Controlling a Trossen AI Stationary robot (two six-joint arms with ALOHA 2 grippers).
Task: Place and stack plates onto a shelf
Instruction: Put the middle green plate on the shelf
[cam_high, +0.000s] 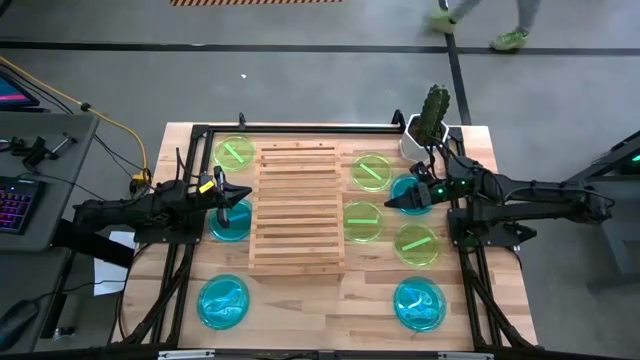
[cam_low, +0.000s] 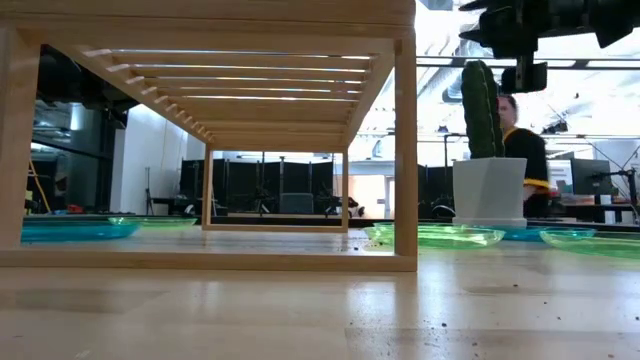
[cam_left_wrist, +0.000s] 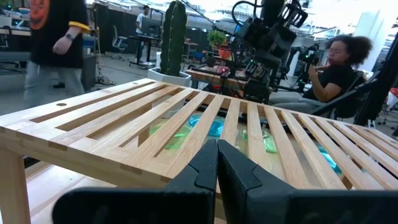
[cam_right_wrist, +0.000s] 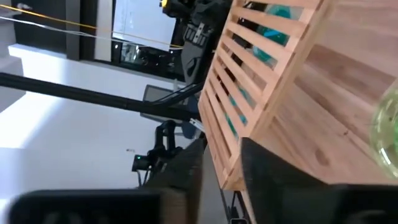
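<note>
The slatted wooden shelf stands on its legs mid-table. Around it, lime and cyan plates lie flat on the tabletop. Left of it are a green plate and two cyan plates. Right of it are three green plates and two cyan plates. My left gripper is shut and empty, raised at the shelf's left edge above a cyan plate. My right gripper is open and empty. It is turned on its side between the shelf's right edge and the nearby cyan plate.
A cactus in a white pot stands at the table's far right corner, close behind my right arm. A dark metal frame runs along the table's edges. People move in the room beyond. Bare tabletop lies near the shelf's near side.
</note>
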